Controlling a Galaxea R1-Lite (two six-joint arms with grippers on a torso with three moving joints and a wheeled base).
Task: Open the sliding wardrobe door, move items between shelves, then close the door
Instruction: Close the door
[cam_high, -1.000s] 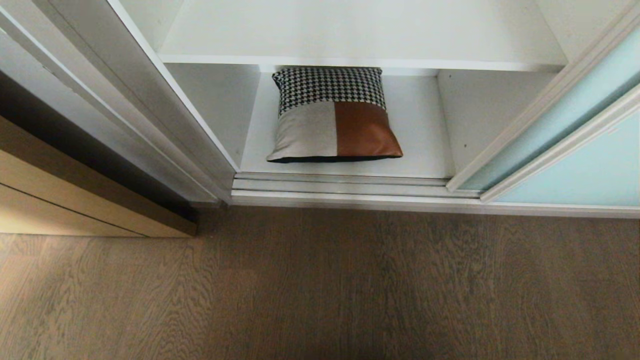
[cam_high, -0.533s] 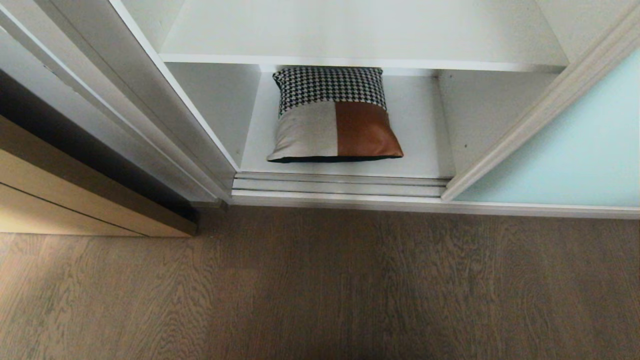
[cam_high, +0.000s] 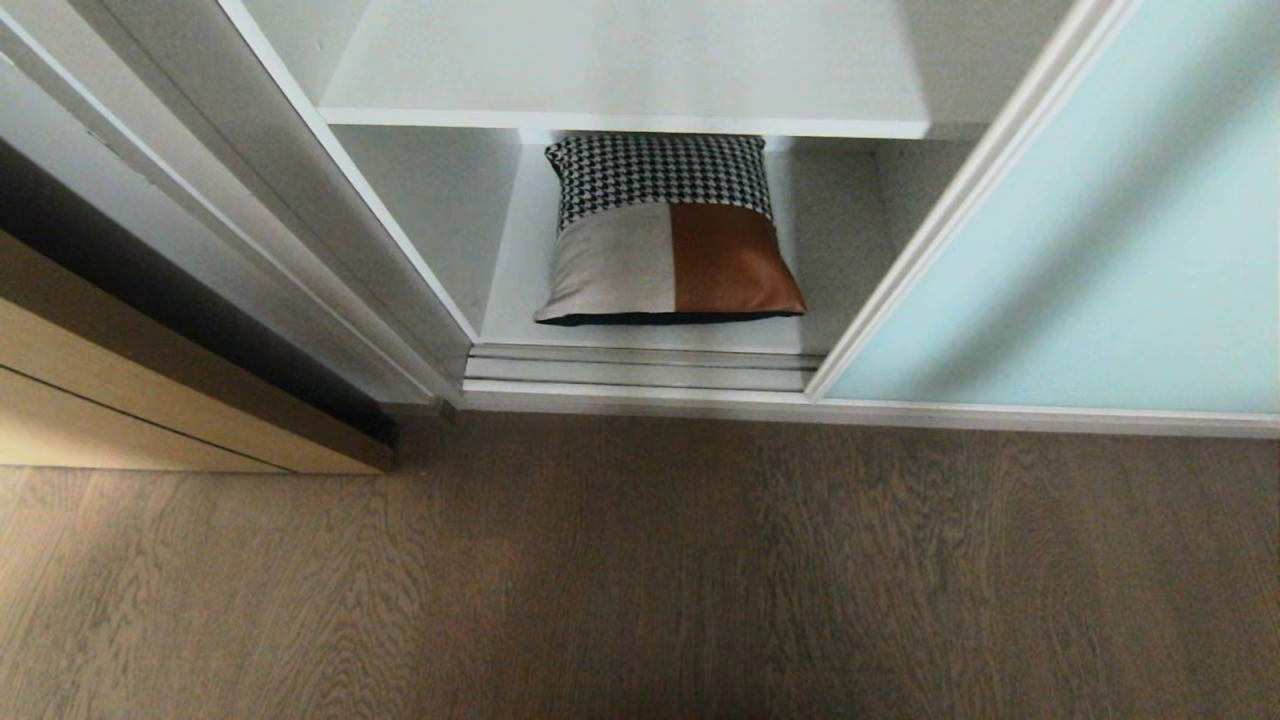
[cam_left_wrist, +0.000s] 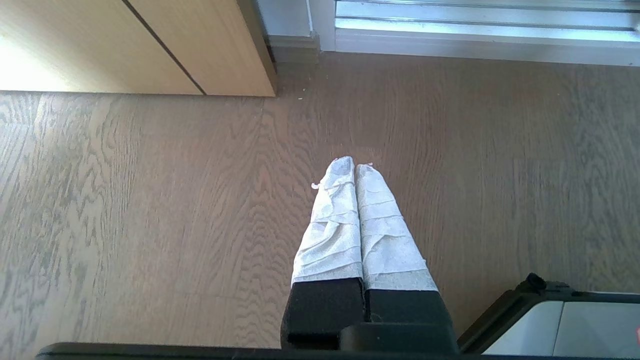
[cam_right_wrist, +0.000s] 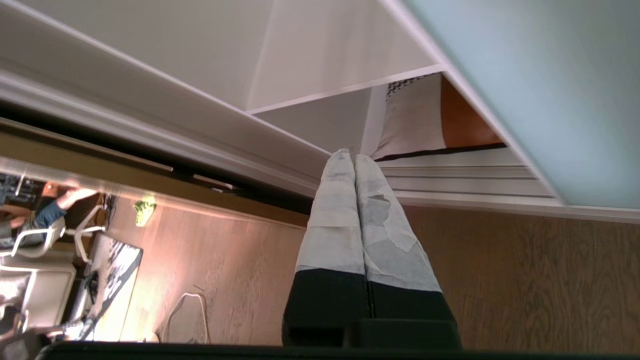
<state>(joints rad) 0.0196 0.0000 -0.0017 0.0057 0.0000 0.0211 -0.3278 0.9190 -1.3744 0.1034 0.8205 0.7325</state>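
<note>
On bottom shelf (cam_high: 840, 250): cushion (cam_high: 668, 232). Left gripper (cam_left_wrist: 355, 167), right gripper (cam_right_wrist: 348, 156): jaws closed, empty.

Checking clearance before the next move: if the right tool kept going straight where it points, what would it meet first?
Probably the wardrobe's left side wall; the shut right tool points into the gap beside the sliding door, though depth is unclear.

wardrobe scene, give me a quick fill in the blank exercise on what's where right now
1. The cushion lies on the ____ shelf of the two in the head view.
2. The sliding wardrobe door covers the ____ part of the opening in the head view.
3. The left claw hangs over the wood-grain ____.
4. Both the left claw and the right claw have fingers that are ____.

Missing words: lower; right; floor; shut
</note>
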